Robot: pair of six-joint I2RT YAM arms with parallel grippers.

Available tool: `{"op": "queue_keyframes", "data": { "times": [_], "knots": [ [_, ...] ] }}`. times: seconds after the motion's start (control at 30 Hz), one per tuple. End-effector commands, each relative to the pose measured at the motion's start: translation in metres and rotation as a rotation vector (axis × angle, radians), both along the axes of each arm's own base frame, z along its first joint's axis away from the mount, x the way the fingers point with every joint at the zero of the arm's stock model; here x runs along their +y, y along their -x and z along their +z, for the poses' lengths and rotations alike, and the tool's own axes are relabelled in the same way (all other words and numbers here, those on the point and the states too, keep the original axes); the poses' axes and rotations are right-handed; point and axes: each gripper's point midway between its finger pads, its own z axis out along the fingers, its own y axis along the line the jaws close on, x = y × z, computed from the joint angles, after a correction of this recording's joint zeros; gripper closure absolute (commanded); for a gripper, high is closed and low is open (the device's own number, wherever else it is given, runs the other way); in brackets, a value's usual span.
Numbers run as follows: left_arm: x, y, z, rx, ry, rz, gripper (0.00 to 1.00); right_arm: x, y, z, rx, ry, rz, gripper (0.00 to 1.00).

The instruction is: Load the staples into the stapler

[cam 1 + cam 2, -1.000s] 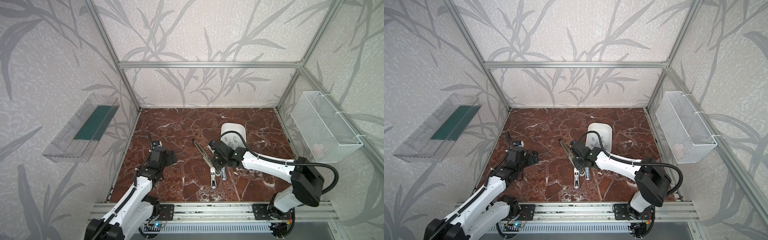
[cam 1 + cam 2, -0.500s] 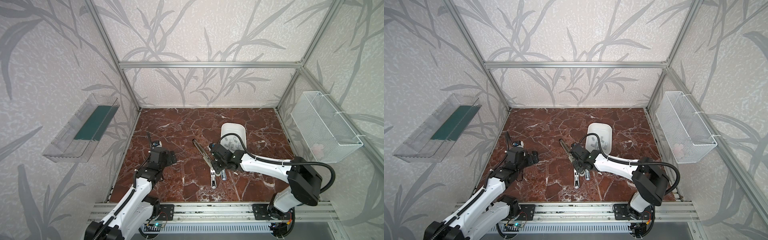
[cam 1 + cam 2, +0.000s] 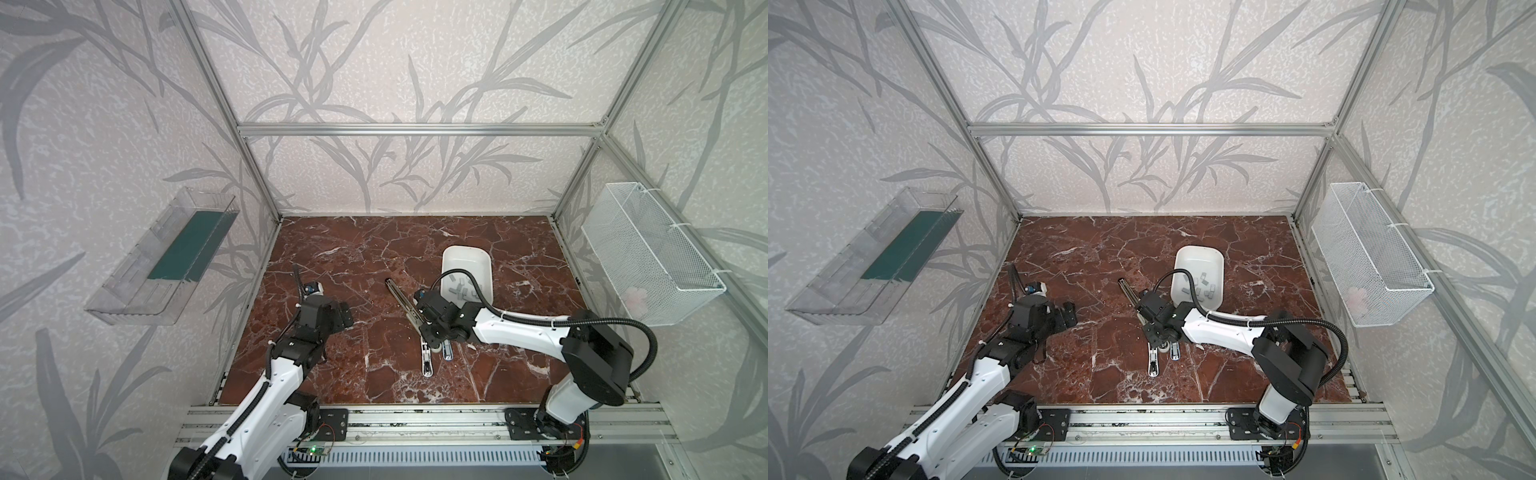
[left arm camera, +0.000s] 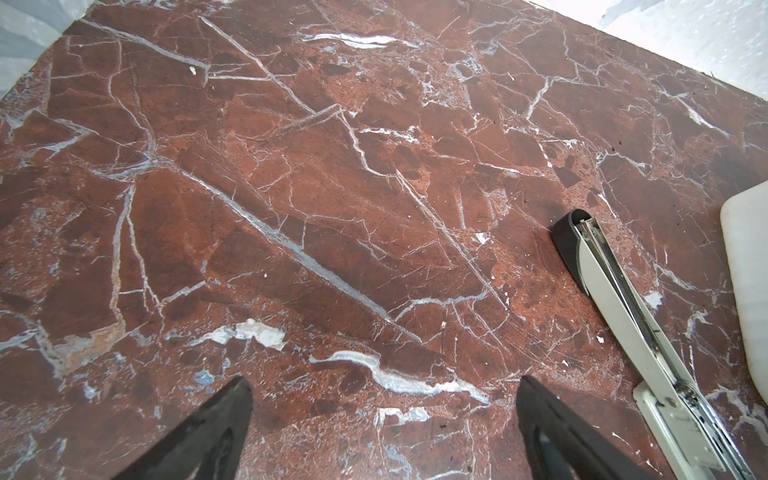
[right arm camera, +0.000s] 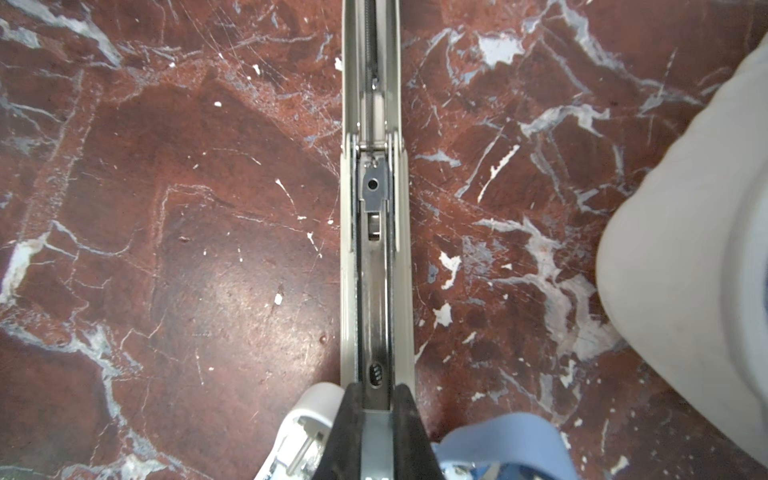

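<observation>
**Staple strip held over the open stapler**

The tabletop is red-brown marble laced with white veins. Pale walls printed with grey leaves close it in, braced by an aluminium frame. A clear bin hangs on the wall out past the left end effector, and a white wire basket hangs on the wall past the right end effector. The stapler lies folded open and flat, its channel running straight ahead of the right one, which is clenched on a grey staple strip directly over that channel. Just beyond it, to its right, sits a white tray with the loose staples inside. The left one hovers released over bare marble, well apart from the stapler.
</observation>
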Motion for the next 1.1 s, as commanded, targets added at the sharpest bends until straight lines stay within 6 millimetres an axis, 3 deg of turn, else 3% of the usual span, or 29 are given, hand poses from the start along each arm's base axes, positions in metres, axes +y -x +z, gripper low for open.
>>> {"op": "queue_keyframes", "data": {
  "times": [0.0, 0.63, 1.07],
  "knots": [
    [0.003, 0.001, -0.001, -0.012, 0.0, 0.016, 0.01, 0.002, 0.0, 0.005, -0.036, 0.011, 0.023, 1.0],
    [0.002, 0.001, -0.001, -0.015, 0.005, 0.011, 0.01, 0.004, 0.002, 0.009, -0.055, 0.004, 0.043, 1.0],
    [0.002, 0.001, 0.0, -0.019, 0.006, 0.009, 0.01, 0.003, 0.004, -0.003, -0.026, 0.032, 0.046, 1.0]
  ]
}}
